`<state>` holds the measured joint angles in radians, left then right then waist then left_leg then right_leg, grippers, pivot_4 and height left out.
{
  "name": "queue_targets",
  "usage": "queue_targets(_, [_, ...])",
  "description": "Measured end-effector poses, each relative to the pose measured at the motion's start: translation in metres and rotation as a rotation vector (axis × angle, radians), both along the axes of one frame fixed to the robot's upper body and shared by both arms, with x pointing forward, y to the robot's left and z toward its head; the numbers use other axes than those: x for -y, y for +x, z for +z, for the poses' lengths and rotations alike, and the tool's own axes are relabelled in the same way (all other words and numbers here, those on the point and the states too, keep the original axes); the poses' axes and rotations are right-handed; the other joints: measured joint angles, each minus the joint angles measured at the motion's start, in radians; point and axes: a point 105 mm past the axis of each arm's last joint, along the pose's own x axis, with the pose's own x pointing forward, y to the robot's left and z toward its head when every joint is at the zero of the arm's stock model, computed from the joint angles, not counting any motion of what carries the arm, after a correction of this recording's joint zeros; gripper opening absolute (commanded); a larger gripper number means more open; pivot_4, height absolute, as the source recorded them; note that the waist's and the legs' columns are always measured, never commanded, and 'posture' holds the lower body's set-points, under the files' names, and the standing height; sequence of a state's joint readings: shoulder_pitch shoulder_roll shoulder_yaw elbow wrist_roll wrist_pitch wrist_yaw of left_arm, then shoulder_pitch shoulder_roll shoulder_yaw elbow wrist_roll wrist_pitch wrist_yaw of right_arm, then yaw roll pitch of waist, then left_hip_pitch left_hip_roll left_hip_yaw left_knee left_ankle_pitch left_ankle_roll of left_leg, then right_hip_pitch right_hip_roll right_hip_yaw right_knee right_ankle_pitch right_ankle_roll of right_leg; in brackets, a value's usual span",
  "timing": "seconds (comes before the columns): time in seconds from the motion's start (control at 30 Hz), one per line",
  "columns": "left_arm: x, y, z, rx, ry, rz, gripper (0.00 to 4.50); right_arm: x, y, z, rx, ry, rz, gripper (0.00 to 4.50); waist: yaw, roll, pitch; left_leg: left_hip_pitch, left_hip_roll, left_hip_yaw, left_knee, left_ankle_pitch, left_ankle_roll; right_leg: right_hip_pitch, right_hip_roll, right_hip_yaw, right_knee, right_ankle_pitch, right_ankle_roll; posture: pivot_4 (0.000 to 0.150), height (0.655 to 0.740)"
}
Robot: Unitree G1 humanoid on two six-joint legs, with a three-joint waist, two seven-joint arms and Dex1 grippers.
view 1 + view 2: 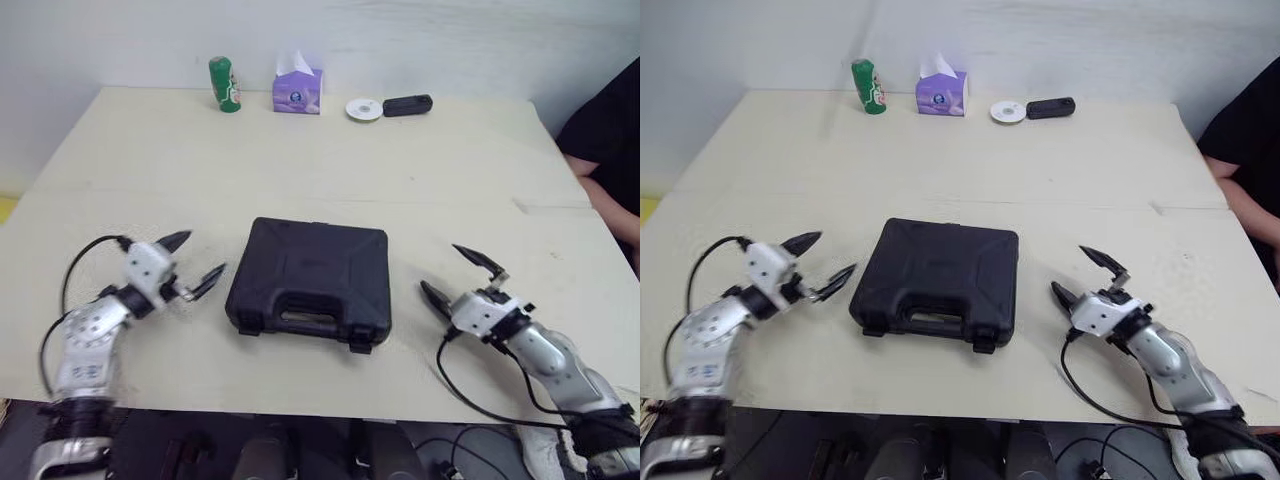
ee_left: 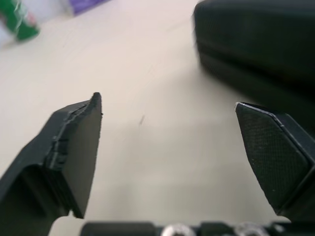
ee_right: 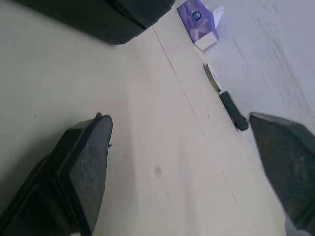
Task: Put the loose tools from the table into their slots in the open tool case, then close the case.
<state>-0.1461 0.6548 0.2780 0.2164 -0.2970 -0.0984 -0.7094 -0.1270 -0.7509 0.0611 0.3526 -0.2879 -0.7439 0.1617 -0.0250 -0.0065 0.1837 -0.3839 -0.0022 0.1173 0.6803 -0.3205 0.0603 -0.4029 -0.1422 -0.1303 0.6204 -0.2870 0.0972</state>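
Beige table (image 1: 300, 160) bears the closed tool case (image 1: 310, 275).

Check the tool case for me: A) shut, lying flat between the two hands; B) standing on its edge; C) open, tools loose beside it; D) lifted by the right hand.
A: the black tool case lies flat with its lid shut, the open left hand and right hand apart from it on either side.

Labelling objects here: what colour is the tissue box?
The tissue box is purple; the left eye view shows it best.
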Motion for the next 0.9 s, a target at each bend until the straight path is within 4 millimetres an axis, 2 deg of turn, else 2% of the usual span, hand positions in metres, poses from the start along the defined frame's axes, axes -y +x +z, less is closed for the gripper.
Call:
queue_targets(0.1, [-0.016,-0.014,-0.013,-0.106,-0.030,0.028,4.46,0.015,-0.007,-0.003,-0.036,-0.022,-0.026,4.49,0.011,0.001,0.000,0.009,-0.001,-0.002,0.000,-0.005,0.000,0.011,-0.001,-0.001,-0.004,0.000,0.000,0.150,0.7400])
queue_targets(0.13, [-0.019,-0.016,-0.015,-0.136,-0.059,0.039,4.46,0.023,-0.011,-0.004,-0.059,-0.017,-0.043,4.49,0.021,0.000,0.000,0.012,0.000,-0.002,-0.001,-0.011,-0.005,0.014,-0.001,-0.001,-0.009,-0.001,-0.001,0.150,0.7400])
queue_targets(0.2, [-0.019,-0.013,-0.010,-0.141,-0.106,0.044,4.46,0.032,-0.013,-0.004,-0.102,0.013,-0.069,4.49,0.030,-0.001,-0.001,0.012,-0.001,-0.003,-0.001,-0.011,-0.005,0.014,-0.002,-0.001,-0.009,-0.001,-0.001,0.150,0.7400])
queue_targets(0.27, [-0.013,-0.005,0.005,-0.106,-0.133,0.029,4.50,0.033,-0.014,-0.004,-0.151,0.060,-0.076,3.97,0.032,-0.001,-0.001,0.012,-0.001,-0.004,-0.001,-0.012,-0.006,0.014,-0.002,-0.001,-0.009,-0.001,-0.001,0.150,0.7400])
queue_targets(0.33, [-0.009,0.001,0.016,-0.077,-0.147,0.014,3.95,0.031,-0.017,-0.007,-0.213,0.097,-0.067,3.30,0.031,-0.001,-0.001,0.012,-0.001,-0.004,-0.001,-0.012,-0.006,0.013,-0.002,-0.001,-0.009,-0.001,-0.001,0.150,0.7400])
queue_targets(0.37, [-0.007,0.004,0.020,-0.063,-0.154,0.005,3.75,0.030,-0.020,-0.010,-0.258,0.130,-0.062,2.80,0.029,-0.001,-0.001,0.012,-0.001,-0.004,-0.002,-0.011,-0.005,0.013,-0.002,-0.001,-0.009,-0.001,-0.001,0.150,0.7400])
queue_targets(0.57, [0.011,0.021,0.036,-0.022,-0.182,-0.052,1.52,0.003,-0.041,-0.023,-0.503,0.264,0.045,0.26,0.021,-0.001,-0.001,0.012,0.000,-0.003,-0.002,-0.009,-0.001,0.013,-0.001,-0.001,-0.009,-0.001,-0.001,0.150,0.7400])
queue_targets(0.6, [0.014,0.025,0.038,-0.020,-0.191,-0.061,1.07,-0.004,-0.044,-0.025,-0.537,0.273,0.074,0.00,0.021,-0.001,-0.001,0.012,0.000,-0.003,-0.002,-0.009,-0.001,0.013,-0.001,-0.001,-0.009,-0.001,-0.001,0.150,0.7400])
queue_targets(0.7, [0.024,0.036,0.039,-0.039,-0.197,-0.110,0.03,-0.023,-0.053,-0.026,-0.623,0.257,0.157,0.00,0.024,-0.001,-0.001,0.012,0.000,-0.002,-0.002,-0.011,-0.006,0.012,-0.001,-0.001,-0.008,-0.001,-0.001,0.150,0.7400])
queue_targets(0.8, [0.041,0.048,0.039,-0.063,-0.188,-0.185,0.03,-0.043,-0.061,-0.021,-0.689,0.216,0.248,0.00,0.027,-0.001,-0.001,0.011,0.000,-0.001,-0.002,-0.011,-0.004,0.011,-0.001,-0.001,-0.009,-0.001,-0.001,0.150,0.7400])
queue_targets(0.9, [0.048,0.061,0.035,-0.089,-0.175,-0.207,0.03,-0.051,-0.067,-0.021,-0.749,0.187,0.280,0.00,0.029,-0.001,-0.001,0.010,0.000,-0.001,-0.002,-0.009,-0.001,0.011,-0.001,-0.002,-0.009,-0.001,0.000,0.150,0.7400])
